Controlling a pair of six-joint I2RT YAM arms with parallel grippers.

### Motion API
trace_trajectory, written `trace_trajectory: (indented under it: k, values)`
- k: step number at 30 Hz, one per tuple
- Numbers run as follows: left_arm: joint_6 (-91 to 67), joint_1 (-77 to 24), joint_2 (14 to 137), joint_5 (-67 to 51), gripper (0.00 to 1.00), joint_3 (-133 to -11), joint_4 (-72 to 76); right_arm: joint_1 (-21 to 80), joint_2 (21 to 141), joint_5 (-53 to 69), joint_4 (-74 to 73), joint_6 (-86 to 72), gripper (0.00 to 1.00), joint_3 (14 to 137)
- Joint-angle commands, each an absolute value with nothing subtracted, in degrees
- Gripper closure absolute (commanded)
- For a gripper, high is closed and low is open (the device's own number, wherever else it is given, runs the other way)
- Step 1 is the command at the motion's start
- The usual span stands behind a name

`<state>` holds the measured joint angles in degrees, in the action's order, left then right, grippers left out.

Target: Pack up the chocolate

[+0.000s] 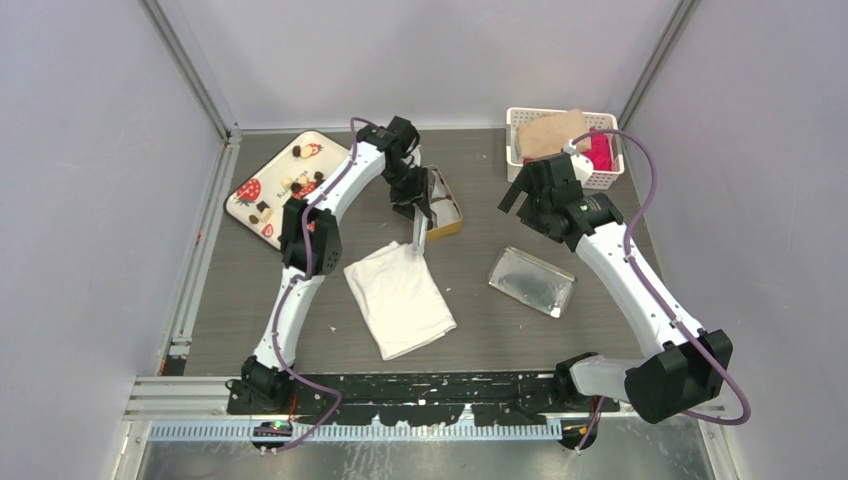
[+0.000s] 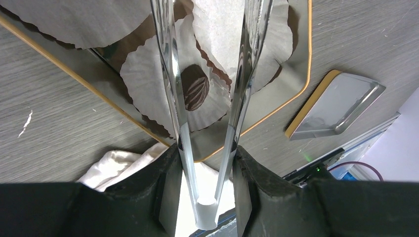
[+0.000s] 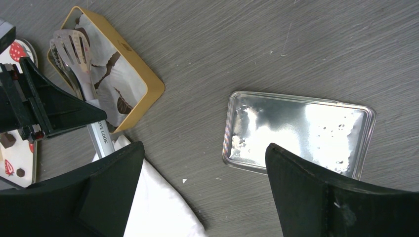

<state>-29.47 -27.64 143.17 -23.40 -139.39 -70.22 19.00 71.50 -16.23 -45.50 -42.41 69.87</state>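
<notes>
My left gripper [image 1: 415, 200] is shut on a pair of metal tongs [image 1: 420, 232] and holds them over the gold tin [image 1: 447, 205]. In the left wrist view the tong arms [image 2: 170, 74] are spread apart. One dark-brown ribbed chocolate [image 2: 196, 93] lies in a white paper cup [image 2: 148, 79] in the tin, close to the left arm. Several more chocolates [image 1: 297, 152] sit on the white strawberry tray [image 1: 240, 212] at the far left. My right gripper [image 3: 205, 148] is open and empty, above the table between the white basket and the tin lid.
The silver tin lid [image 1: 531, 281] lies upside down at centre right and also shows in the right wrist view [image 3: 296, 131]. A folded white cloth [image 1: 399, 297] lies in front of the tin. A white basket [image 1: 560, 145] with tan and red items stands at the back right.
</notes>
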Motion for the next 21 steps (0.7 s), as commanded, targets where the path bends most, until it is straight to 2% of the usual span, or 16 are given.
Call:
trace_trajectory:
  k: [1,21]
  values:
    - [-27.8,-27.3,142.6,-24.3,0.61,-139.6,-71.2,18.8,70.7,-17.1,-44.0,-42.7,0.03,71.6]
    - [-25.8,-27.2,142.1,-22.0,0.59,-140.4,-73.0,18.8,70.4,-17.4,-44.2,-42.6,0.02,71.5]
